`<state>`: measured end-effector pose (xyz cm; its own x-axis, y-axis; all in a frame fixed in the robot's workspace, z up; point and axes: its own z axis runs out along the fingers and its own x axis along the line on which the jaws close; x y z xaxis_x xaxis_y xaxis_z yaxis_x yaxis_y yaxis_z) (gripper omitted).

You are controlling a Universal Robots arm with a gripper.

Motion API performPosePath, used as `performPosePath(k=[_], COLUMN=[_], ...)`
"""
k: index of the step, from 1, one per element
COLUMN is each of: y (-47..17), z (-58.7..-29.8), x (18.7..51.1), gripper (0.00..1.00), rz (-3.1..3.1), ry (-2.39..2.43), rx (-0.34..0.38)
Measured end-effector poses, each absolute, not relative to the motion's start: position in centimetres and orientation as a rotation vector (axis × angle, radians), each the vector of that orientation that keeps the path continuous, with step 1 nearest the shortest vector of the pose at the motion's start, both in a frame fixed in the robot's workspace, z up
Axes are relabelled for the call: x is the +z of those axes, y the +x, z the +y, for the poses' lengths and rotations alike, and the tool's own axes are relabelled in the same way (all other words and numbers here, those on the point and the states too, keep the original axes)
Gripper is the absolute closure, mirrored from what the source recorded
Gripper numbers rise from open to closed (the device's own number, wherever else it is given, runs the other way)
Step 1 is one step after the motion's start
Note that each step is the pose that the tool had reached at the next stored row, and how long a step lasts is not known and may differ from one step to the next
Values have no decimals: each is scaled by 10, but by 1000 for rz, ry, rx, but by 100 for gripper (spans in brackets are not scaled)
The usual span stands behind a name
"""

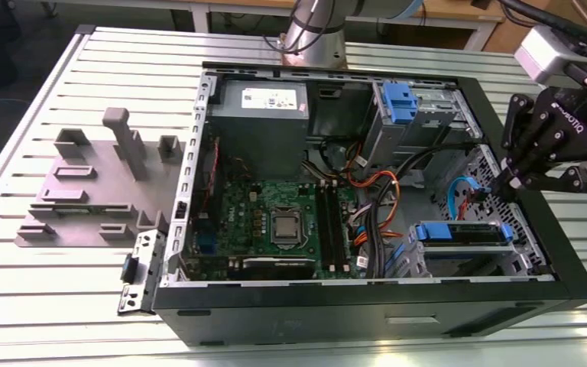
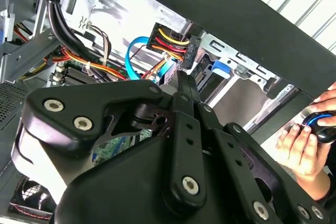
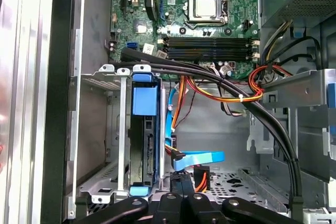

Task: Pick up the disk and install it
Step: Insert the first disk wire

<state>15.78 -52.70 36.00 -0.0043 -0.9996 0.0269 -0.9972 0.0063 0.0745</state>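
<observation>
The disk [image 1: 463, 232] sits in the lower drive cage at the front corner of the open computer case, its blue carrier bracket around it. In the first wrist view the disk [image 3: 148, 150] stands edge-on in the metal bay, with the blue bracket tab above it. My gripper [image 1: 498, 186] hangs over the case wall on the exterior view's right, just behind the cage. Its fingers [image 3: 182, 188] are closed on a black cable plug, close to the blue flat data cable [image 3: 202, 159] and its connector. In the second wrist view the gripper [image 2: 181, 83] points at the cable plugs.
A grey slotted holder block [image 1: 89, 191] lies on the table on the exterior view's left. A second blue caddy [image 1: 400, 102] sits in the upper bay. Orange, yellow and black cable bundles [image 3: 226, 93] cross the case. A person's hand [image 2: 304, 145] rests outside the case.
</observation>
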Motion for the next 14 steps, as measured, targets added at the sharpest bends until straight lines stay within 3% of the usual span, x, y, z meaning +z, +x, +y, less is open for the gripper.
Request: performPosePath(k=[14], y=[160], z=[-525], x=[360], gripper=[89], rz=[-2176], ry=[2164], rx=[-51])
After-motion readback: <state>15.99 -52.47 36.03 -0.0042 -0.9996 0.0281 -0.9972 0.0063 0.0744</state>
